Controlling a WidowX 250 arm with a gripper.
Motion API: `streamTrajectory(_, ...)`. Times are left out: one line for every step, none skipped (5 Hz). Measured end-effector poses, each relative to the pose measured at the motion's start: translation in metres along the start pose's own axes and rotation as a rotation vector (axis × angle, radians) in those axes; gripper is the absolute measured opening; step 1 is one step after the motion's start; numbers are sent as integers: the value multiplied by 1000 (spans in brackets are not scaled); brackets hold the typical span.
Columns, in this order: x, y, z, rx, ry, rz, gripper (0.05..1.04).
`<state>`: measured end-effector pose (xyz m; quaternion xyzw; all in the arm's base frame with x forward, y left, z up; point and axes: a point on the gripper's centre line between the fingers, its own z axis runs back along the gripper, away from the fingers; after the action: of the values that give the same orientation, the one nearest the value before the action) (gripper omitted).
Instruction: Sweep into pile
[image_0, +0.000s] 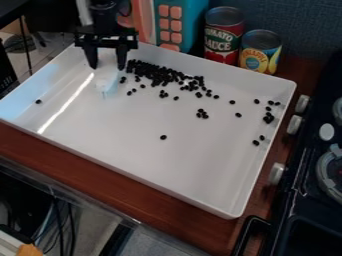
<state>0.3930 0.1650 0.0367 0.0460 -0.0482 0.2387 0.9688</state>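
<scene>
The black gripper hangs down over the back left part of the white tray. A pale, slightly bluish thing lies directly under it against the white tray floor; whether the gripper holds it cannot be made out. Just right of the gripper, small black pieces form a dense, elongated heap along the tray's back wall. Looser ones trail off to the right and front. A small cluster lies right of the middle, and others are scattered near the right wall. Single pieces lie at the front centre and far left.
Behind the tray stand a tomato sauce can, a shorter yellow can and a teal toy with pink buttons. A black stove with pale knobs borders the right side. The tray's raised walls enclose the pieces.
</scene>
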Motion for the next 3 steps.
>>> streamTrajectory(4,-13,1,-1,-2,-10,707)
streamTrajectory(6,-21,0,1,-8,-18,707)
streamTrajectory(5,-29,0,0,-15,-29,707)
